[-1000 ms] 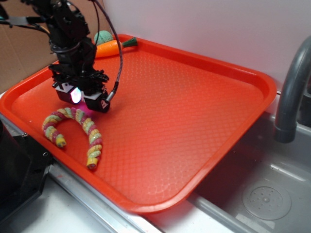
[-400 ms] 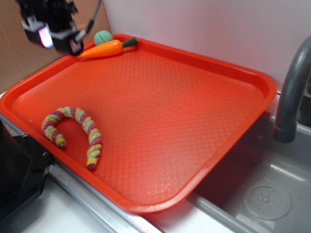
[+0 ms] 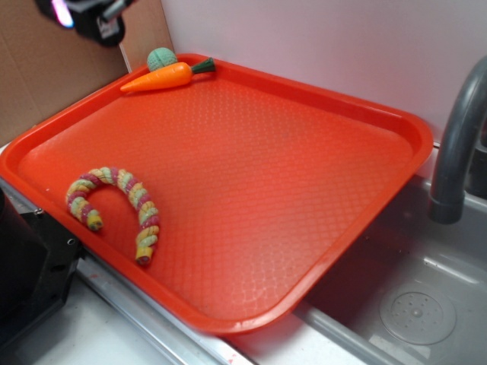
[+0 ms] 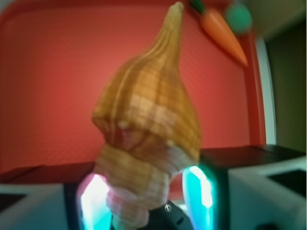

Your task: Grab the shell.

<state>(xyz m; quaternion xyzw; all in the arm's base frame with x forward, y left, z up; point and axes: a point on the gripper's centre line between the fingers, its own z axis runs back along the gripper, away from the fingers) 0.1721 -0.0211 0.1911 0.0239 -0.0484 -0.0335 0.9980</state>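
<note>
In the wrist view the tan-brown knobbly shell fills the middle, its pointed tip up, held between my gripper's two glowing fingers. The gripper is shut on the shell and lifted well above the orange tray. In the exterior view only the gripper's lower end shows at the top left corner, off the tray's far left edge; the shell is hidden there.
On the orange tray lie a toy carrot and a teal ball at the far corner, and a curved multicoloured rope at the near left. A grey tap and sink stand to the right. Brown cardboard is behind the gripper.
The gripper has risen from the tray beside the rope up to the top left corner of the exterior view, carrying the shell.
</note>
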